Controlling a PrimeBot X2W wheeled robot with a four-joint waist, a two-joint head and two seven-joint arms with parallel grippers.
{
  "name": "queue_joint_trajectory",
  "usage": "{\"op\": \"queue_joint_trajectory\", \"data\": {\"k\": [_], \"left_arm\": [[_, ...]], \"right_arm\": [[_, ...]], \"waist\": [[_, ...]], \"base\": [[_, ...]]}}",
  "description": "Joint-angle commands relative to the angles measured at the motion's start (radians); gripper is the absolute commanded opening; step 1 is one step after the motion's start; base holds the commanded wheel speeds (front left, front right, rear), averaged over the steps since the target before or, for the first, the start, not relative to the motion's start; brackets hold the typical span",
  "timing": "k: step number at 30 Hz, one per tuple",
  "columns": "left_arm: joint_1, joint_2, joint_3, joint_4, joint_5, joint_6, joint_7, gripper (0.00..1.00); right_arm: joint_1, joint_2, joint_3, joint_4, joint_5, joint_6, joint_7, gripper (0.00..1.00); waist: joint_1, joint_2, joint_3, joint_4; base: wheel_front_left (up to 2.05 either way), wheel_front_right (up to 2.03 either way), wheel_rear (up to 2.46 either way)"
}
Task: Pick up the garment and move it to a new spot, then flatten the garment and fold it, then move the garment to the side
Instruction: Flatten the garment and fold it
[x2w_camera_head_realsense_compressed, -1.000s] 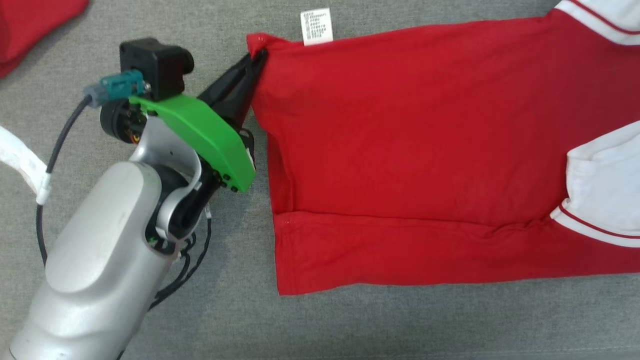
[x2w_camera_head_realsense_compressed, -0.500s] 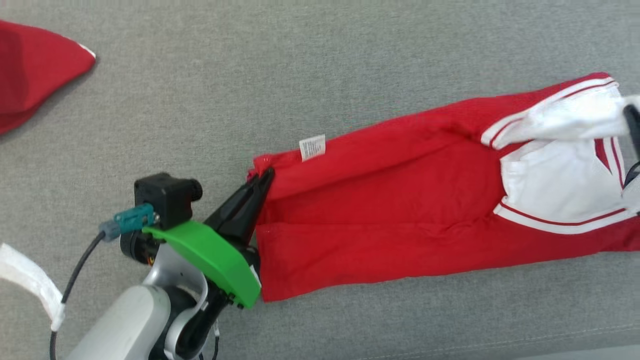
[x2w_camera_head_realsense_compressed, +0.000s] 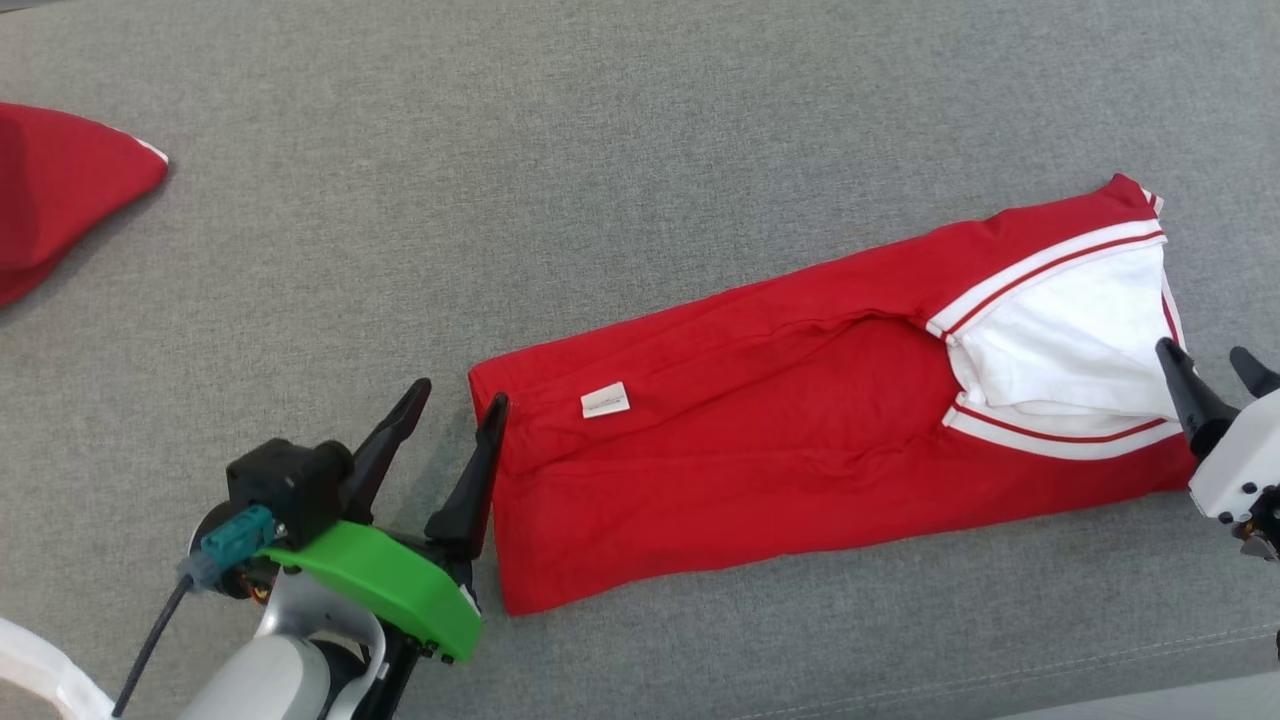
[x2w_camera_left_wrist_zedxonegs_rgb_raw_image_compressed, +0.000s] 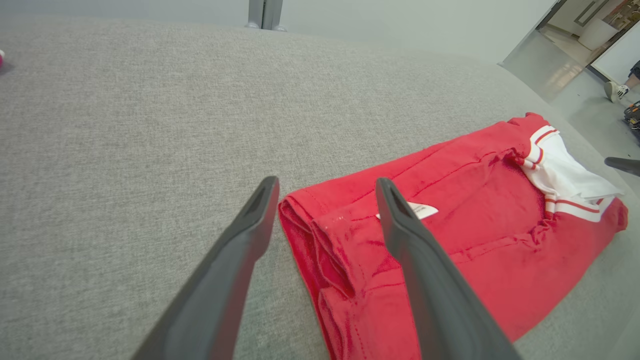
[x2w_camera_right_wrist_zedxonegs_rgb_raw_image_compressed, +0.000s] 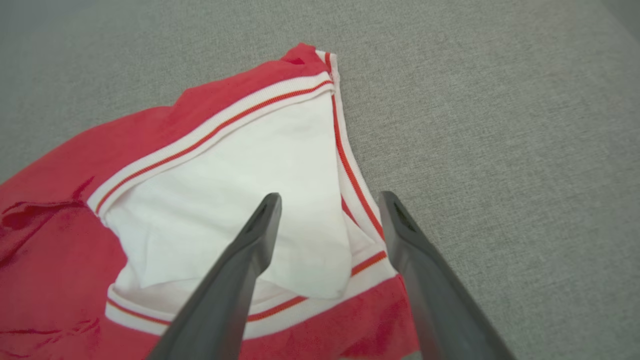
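Red garment (x2w_camera_head_realsense_compressed: 800, 440) lies folded into a long strip on the grey tabletop (x2w_camera_head_realsense_compressed: 600, 150), running from centre out to 3 o'clock in the head view. Hem end points to 8 o'clock, and the white panel (x2w_camera_head_realsense_compressed: 1070, 340) with red-white trim is at the 3 o'clock end. The white label (x2w_camera_head_realsense_compressed: 605, 400) is face up near the hem. At 7 o'clock the left jaws are released, holding nothing; one finger (x2w_camera_head_realsense_compressed: 470, 480) is just beside the hem edge, the other over bare tabletop. At 3 o'clock the right jaws are likewise released and empty, straddling the trim edge in the right wrist view. A second red garment (x2w_camera_head_realsense_compressed: 60, 210) sits well apart at 10 o'clock.
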Motion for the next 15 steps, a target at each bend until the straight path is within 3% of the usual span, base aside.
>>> {"op": "queue_joint_trajectory", "data": {"k": [1,8,11,15], "left_arm": [[0.033,-0.002,-0.010,0.002,0.019,-0.009,-0.033,1.00],[0.108,0.015,0.002,0.033,0.140,0.026,-0.237,1.00],[0.130,-0.032,0.028,0.052,0.163,0.042,-0.278,1.00],[0.147,-0.076,0.050,0.079,0.200,0.029,-0.289,1.00]], "right_arm": [[0.010,-0.003,-0.002,-0.007,-0.002,-0.001,0.019,1.00],[-0.085,-0.010,-0.037,0.040,-0.070,-0.001,0.045,1.00],[-0.122,-0.024,-0.030,0.104,-0.098,-0.001,0.073,1.00],[-0.136,-0.043,-0.015,0.188,-0.129,-0.001,0.116,1.00]], "waist": [[0.0000,0.0000,0.001,0.000],[0.0000,0.0000,0.026,0.011],[0.0000,0.0000,0.037,0.034],[0.0000,0.0000,0.047,0.068]], "base": [[0.00,0.00,0.00],[0.00,0.00,0.00],[0.00,0.00,0.00],[0.00,0.00,0.00]]}}
